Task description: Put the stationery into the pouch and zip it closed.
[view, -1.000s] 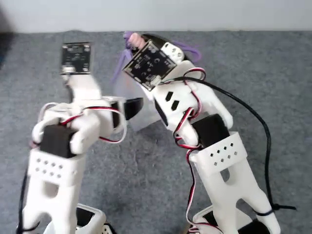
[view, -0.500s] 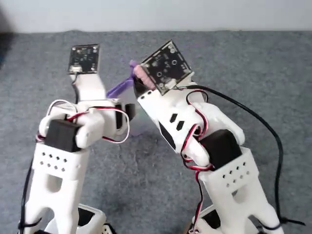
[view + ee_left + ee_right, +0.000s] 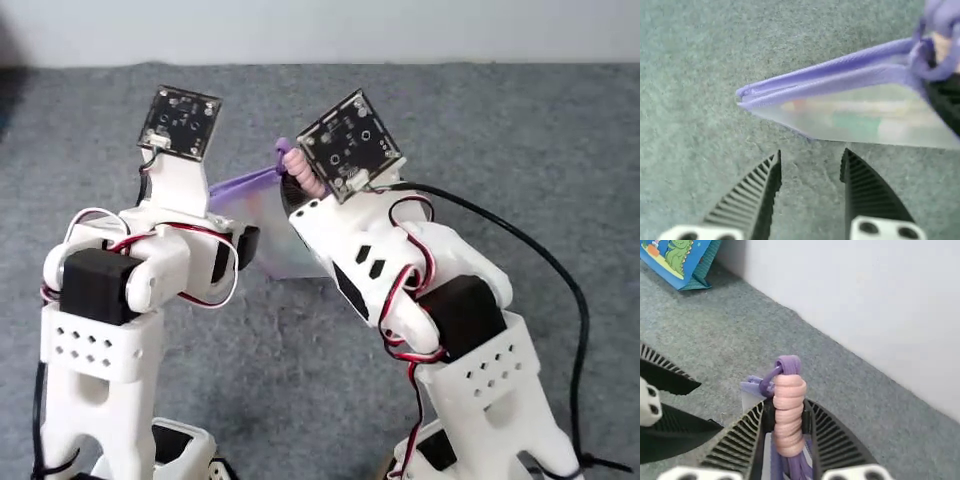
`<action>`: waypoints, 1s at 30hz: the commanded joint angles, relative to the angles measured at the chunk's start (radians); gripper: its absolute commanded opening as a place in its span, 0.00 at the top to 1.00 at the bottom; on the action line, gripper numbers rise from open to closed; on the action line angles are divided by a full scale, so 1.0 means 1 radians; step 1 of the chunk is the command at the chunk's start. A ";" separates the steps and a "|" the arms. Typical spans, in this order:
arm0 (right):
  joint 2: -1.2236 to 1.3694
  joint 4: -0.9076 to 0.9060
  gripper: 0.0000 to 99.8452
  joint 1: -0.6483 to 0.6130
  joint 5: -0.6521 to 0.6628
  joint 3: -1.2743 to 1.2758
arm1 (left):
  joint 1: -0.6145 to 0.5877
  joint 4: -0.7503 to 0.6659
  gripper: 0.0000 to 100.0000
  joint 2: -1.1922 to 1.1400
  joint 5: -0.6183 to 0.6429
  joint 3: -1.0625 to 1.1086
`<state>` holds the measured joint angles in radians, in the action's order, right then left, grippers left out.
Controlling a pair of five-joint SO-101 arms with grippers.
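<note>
A translucent pouch (image 3: 855, 120) with a purple zip (image 3: 840, 75) hangs from my right gripper above the grey carpet, with coloured stationery dimly visible inside. My right gripper (image 3: 787, 407) is shut on the pouch's pink coiled zip pull (image 3: 789, 415), which hangs from a purple loop (image 3: 787, 365). In the high view the pull (image 3: 300, 170) sits just below the right arm's camera board, with the pouch (image 3: 265, 235) between the two arms. My left gripper (image 3: 811, 155) is open, a short way from the pouch's pointed end (image 3: 742, 97) and not touching it.
Grey carpet (image 3: 520, 130) covers the table up to a white wall (image 3: 865, 300). A blue-green bag with a dinosaur picture (image 3: 680, 257) leans at the wall, far off. The left gripper's black fingers (image 3: 665, 405) appear beside the pouch in the right wrist view.
My right gripper has drawn the pink pull toward the table's near side, and the pouch came with it. The left arm's wrist has shifted slightly left.
</note>
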<state>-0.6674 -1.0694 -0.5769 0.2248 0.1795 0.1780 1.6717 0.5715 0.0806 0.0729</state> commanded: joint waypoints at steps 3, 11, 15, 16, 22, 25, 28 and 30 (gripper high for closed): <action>0.001 -0.004 0.99 -0.071 0.110 0.011 | -0.009 -0.021 0.81 0.000 -0.094 -0.038; 0.007 -0.002 0.99 -0.094 0.192 0.011 | -0.037 -0.153 0.81 -0.006 -0.261 -0.036; -0.001 -0.002 0.99 -0.114 0.195 0.011 | -0.035 -0.181 0.81 -0.006 -0.327 -0.035; -0.004 -0.004 0.99 -0.127 0.206 0.011 | -0.034 -0.181 0.81 -0.008 -0.339 -0.035; -0.002 -0.002 0.99 -0.173 0.241 0.009 | 0.012 -0.181 0.81 -0.003 -0.402 0.005; -0.001 -0.002 0.99 -0.182 0.242 0.009 | 0.023 -0.183 0.81 -0.002 -0.427 0.030; -0.002 -0.002 0.99 -0.182 0.244 0.009 | 0.023 -0.233 0.81 0.000 -0.439 0.058; -0.001 -0.002 0.99 -0.182 0.244 0.009 | 0.015 -0.261 0.81 0.000 -0.453 0.074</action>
<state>-0.6690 -1.0725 -0.7350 0.4595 0.1887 0.1826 1.4645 0.5731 -0.3506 0.1404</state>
